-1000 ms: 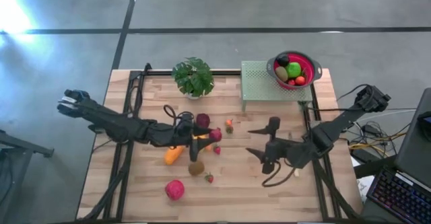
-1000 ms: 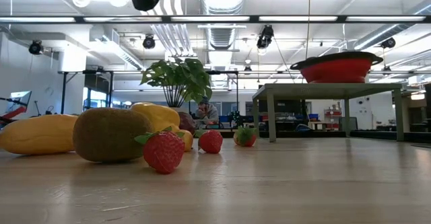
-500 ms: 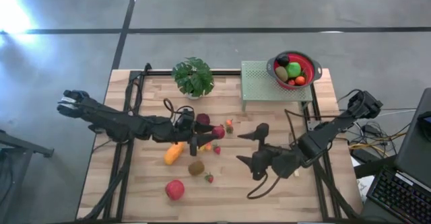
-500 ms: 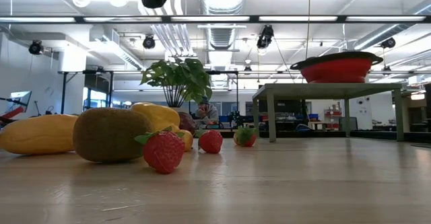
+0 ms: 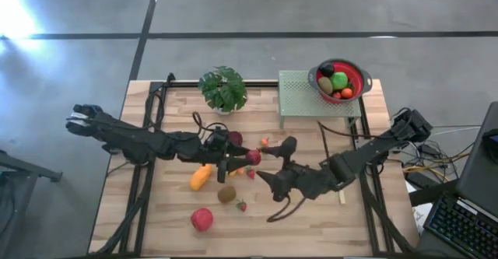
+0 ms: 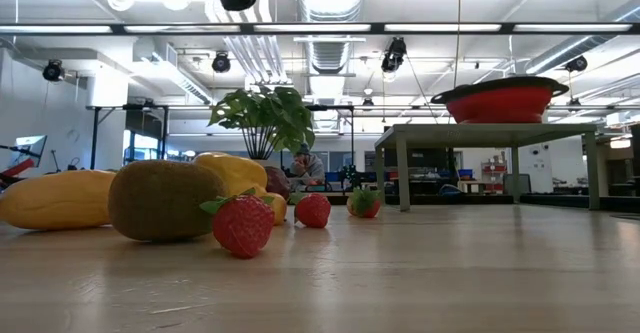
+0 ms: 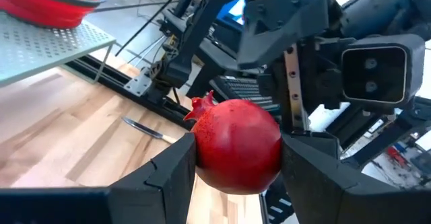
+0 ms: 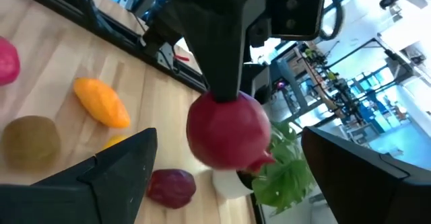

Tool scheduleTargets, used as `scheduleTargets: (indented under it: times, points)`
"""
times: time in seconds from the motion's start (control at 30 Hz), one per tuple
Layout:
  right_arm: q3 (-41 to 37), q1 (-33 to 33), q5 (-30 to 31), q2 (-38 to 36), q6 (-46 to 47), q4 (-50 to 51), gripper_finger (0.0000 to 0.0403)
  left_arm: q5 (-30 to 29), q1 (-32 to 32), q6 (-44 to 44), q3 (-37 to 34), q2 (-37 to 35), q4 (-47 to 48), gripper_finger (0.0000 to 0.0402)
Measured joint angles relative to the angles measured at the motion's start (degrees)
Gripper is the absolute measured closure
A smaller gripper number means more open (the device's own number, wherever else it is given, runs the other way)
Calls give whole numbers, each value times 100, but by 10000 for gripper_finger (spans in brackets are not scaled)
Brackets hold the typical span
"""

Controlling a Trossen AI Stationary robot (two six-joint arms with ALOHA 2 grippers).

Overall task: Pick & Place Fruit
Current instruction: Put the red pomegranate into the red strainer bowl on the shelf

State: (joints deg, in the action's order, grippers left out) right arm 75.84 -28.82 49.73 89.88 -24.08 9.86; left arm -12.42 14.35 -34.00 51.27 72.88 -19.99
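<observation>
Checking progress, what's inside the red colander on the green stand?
The red colander holds a green fruit, a dark one, a tan one and small red-orange ones; anything beneath stays hidden.

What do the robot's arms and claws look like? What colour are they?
Both arms are dark, almost black, thin and made of jointed pieces. The left claw has two flat, wedge-shaped dark fingers. The right claw has two broad dark fingers too. A black cable loops beside each wrist, and a boxy camera sits above each claw.

A round red pomegranate [image 5: 251, 156] is held above the wooden table's [image 5: 311, 212] middle — between the left gripper [image 5: 247, 159] and the right gripper [image 5: 274, 160], facing it.
</observation>
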Motion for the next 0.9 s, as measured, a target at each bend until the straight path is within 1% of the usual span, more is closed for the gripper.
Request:
scheduleTargets:
  times: [0.2, 0.33, 0.4, 0.47, 0.77, 0.9]
  points:
    - [166, 241, -211, 202, -10, -36, 40, 119, -8, 62, 0, 0, -6, 199]
    - [189, 324, -334, 226, 1, -70, 56, 124, -40, 192, 9, 0, -89, 199]
    - [175, 357, -350, 222, 3, -95, 69, 124, -42, 236, 10, 0, -126, 199]
    - [169, 396, -493, 213, 5, -133, 86, 127, -48, 244, 11, 0, -116, 199]
    - [169, 555, -679, 202, 134, -127, 183, 152, -68, 278, 11, 0, -95, 199]
    - [168, 553, -679, 202, 136, -105, 207, 194, -68, 335, 11, 0, -37, 196]
